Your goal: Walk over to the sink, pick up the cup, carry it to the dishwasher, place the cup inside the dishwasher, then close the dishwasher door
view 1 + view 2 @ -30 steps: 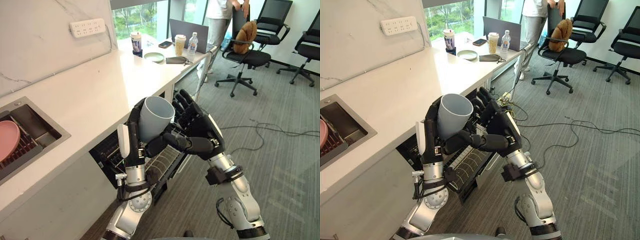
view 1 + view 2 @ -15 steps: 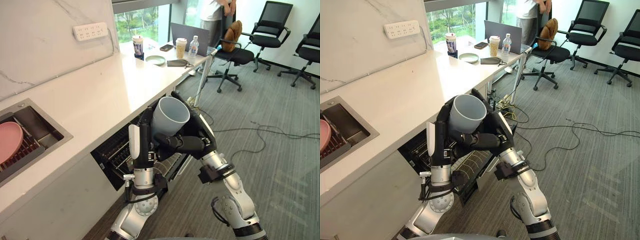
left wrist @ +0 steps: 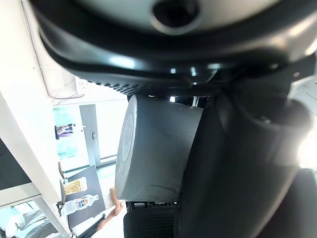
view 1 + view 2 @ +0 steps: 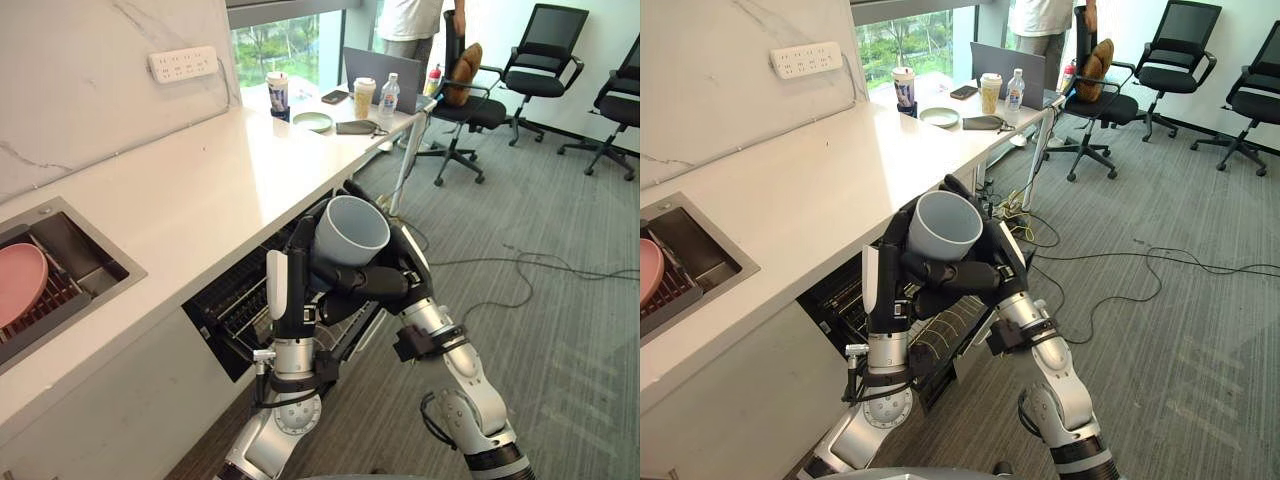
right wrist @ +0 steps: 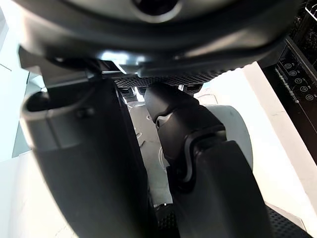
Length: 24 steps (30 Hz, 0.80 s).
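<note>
The pale grey cup (image 4: 345, 232) has risen and moved farther across the front of the open black dishwasher (image 4: 235, 310), and its mouth now sits more level. The right hand (image 4: 408, 272), whose fingers stood spread behind the cup a second ago, still has them spread, thumb across the front. The left hand (image 4: 298, 285) has climbed with it. Far beyond the dishwasher, the black office chair (image 4: 482, 112) bearing a brown plush toy (image 4: 462, 70) has slid left, as has the person in a white top (image 4: 405, 18).
</note>
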Available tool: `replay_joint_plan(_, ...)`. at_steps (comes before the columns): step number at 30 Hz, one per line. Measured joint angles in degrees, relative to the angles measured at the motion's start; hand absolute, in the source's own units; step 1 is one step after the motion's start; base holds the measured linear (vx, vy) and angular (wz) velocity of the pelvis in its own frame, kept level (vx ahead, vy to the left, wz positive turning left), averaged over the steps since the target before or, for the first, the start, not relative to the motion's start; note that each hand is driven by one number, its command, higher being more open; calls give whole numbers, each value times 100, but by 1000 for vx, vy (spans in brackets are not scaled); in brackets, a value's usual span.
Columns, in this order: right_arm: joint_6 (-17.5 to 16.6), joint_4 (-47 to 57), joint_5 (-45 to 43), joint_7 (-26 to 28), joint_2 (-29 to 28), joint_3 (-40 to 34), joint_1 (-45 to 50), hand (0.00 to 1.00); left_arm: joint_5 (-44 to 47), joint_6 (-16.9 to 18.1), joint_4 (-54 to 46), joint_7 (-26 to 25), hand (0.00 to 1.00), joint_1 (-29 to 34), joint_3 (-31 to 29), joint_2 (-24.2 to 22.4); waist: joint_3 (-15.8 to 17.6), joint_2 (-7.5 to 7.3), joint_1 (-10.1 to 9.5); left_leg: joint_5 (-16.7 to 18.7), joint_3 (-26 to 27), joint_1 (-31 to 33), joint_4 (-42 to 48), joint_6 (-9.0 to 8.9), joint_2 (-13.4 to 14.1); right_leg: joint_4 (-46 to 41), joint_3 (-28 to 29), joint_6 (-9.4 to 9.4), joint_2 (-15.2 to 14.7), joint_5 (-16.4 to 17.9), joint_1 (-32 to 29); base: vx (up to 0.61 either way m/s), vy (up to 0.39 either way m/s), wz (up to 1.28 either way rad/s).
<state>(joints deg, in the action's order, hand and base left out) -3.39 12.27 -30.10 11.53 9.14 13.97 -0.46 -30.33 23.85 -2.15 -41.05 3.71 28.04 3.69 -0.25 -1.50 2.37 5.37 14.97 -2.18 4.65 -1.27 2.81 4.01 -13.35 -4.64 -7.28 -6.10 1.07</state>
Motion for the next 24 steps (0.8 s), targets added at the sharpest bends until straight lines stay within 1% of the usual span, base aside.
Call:
replay_joint_plan(4, 2, -18, 138, -121, 69, -11, -46, 0, 4, 8, -6, 1, 0, 1, 19, 4, -71, -1, -3, -23, -16, -9, -42, 4, -11, 5, -18, 0, -6, 0, 2, -7, -5, 2)
replay_joint_plan(17, 3, -20, 280, -203, 117, 4, -128, 0, 236, 7, -5, -16, 0, 3, 67, 16, -74, -2, -1, -124, -14, -72, -214, -9, -21, 8, -19, 0, 5, 0, -8, -20, -8, 0)
replay_joint_plan(18, 3, -20, 280, -205, 117, 4, -129, 0, 239, 7, -5, -16, 100, 3, 67, 16, -74, -2, -1, -124, -14, -72, -216, -9, -21, 9, -20, 0, 5, 0, -8, 0, 0, 0)
replay_joint_plan(21, 4, -22, 275, -237, 110, 3, -133, 0, 253, 6, -6, 14, 100, 3, 82, 23, -74, -2, -2, -125, -14, -75, -224, -8, -21, 9, -20, 0, 4, 0, -8, 0, 0, 0)
replay_joint_plan(24, 5, -75, 271, -282, 104, -4, -136, 0, 516, -6, -6, 115, 100, 6, 185, 40, -75, -3, -5, -128, -14, -82, -233, -7, -20, 9, -19, 0, 3, 0, -5, 0, 0, 0)
